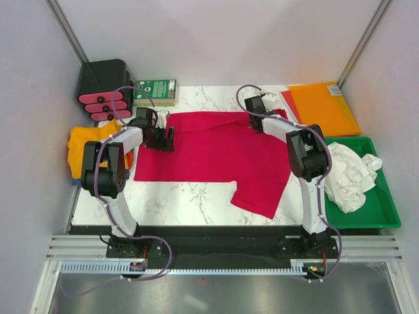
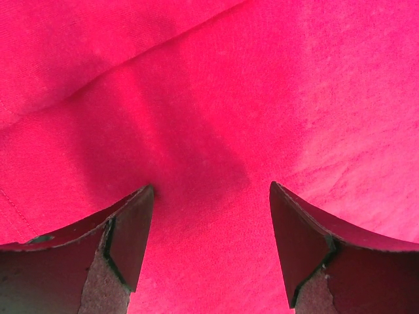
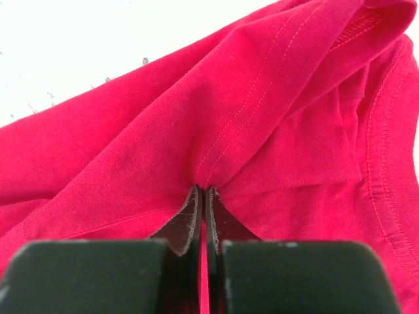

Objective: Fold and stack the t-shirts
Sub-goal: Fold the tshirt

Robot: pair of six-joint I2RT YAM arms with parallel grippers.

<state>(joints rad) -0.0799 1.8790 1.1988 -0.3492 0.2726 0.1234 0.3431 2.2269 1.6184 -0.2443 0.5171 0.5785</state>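
A crimson-red t-shirt (image 1: 209, 154) lies spread across the marble table, one sleeve hanging toward the front at the right. My left gripper (image 1: 165, 139) hovers open over its left edge; in the left wrist view its fingers (image 2: 127, 239) stand wide apart above flat red cloth (image 2: 216, 98). At the shirt's back right corner, my right gripper (image 1: 256, 123) is shut on a pinched fold of the red shirt (image 3: 262, 131), hem stitching bunching just past the fingertips (image 3: 194, 203). A golden-yellow t-shirt (image 1: 85, 147) lies crumpled at the left, and a white one (image 1: 350, 173) in the green tray.
The green tray (image 1: 386, 212) sits at the right edge. A stiff orange sheet (image 1: 324, 104) lies at the back right. A black chest of drawers with pink fronts (image 1: 105, 91) and a green box (image 1: 156, 91) stand at the back left.
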